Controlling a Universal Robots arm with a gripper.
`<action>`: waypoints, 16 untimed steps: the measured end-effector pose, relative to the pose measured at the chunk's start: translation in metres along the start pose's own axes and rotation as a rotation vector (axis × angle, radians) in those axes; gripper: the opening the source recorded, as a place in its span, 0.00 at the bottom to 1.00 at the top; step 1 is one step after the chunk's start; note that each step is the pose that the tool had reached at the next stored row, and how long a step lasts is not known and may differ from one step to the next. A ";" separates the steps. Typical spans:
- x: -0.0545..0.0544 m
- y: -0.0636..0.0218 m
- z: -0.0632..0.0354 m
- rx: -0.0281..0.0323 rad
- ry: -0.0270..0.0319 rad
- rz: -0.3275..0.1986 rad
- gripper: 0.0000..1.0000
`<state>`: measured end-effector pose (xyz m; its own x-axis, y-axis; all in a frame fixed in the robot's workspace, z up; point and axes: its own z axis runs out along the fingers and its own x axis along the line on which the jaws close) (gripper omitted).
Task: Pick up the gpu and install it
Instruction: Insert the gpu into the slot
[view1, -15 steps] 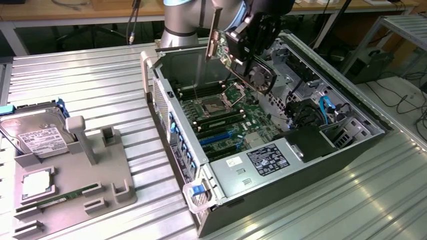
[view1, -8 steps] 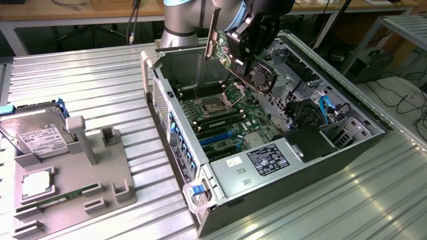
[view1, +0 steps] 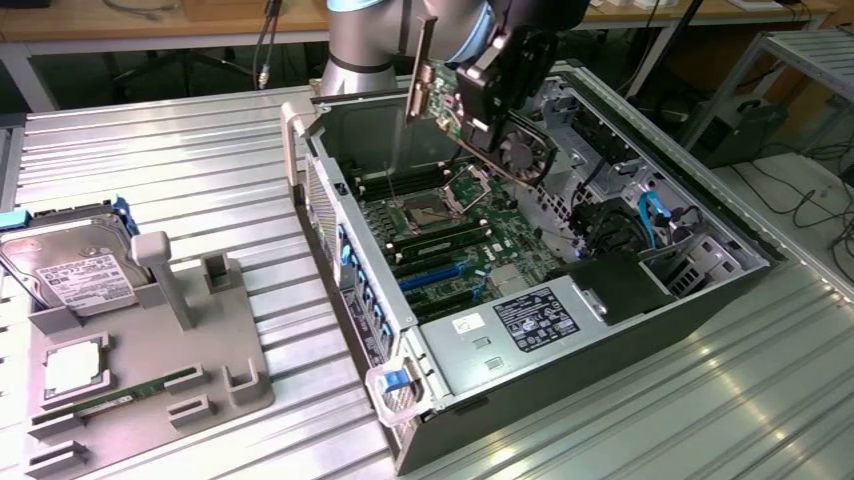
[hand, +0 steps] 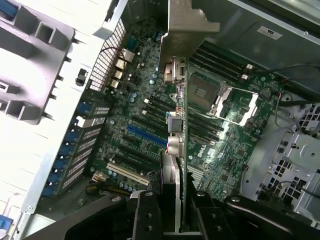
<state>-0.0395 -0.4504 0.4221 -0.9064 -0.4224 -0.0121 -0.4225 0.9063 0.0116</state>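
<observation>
Black jaws clamp the gpu (hand: 176, 125) edge-on in the wrist view, above an open computer case (view1: 350, 235) lying on its side on a ribbed metal worktop (view1: 200, 150). In the exterior view the robot arm (view1: 360, 40) holds the card tilted over the far end of the case, clear of the motherboard (hand: 145, 110).

Beneath the card lie a CPU socket (hand: 205, 92), a blue expansion slot (hand: 147, 136), a white slot (hand: 127, 172) and rows of black memory slots (hand: 220, 60). Blue cables (view1: 654, 215) and a black shroud (view1: 621, 285) crowd the case toward the exterior view's right.

The card shows a green circuit board, a black cooler with a round fan (view1: 527, 150) and a pale metal bracket (view1: 424, 70) at the end nearer the case's perforated rear wall.

A white Dell mark (hand: 207, 151) appears printed on the motherboard. A black label (view1: 541, 318) with white print sits on the metal housing near the front of the case, its text too small to read.

On the exterior view's left, well apart from the case, a grey holder (view1: 234, 395) carries a hard drive (view1: 74, 262) with an illegible white label, a memory stick (view1: 118, 397) and a square silver chip (view1: 74, 365).
</observation>
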 end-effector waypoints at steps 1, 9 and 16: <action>0.000 0.0000 0.0000 -0.0001 0.0000 -0.005 0.28; 0.000 0.0000 0.0000 -0.0008 0.0007 -0.061 0.28; 0.000 0.0000 0.0000 -0.0017 0.0016 -0.140 0.28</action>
<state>-0.0395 -0.4504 0.4221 -0.8386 -0.5447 -0.0121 -0.5448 0.8385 0.0116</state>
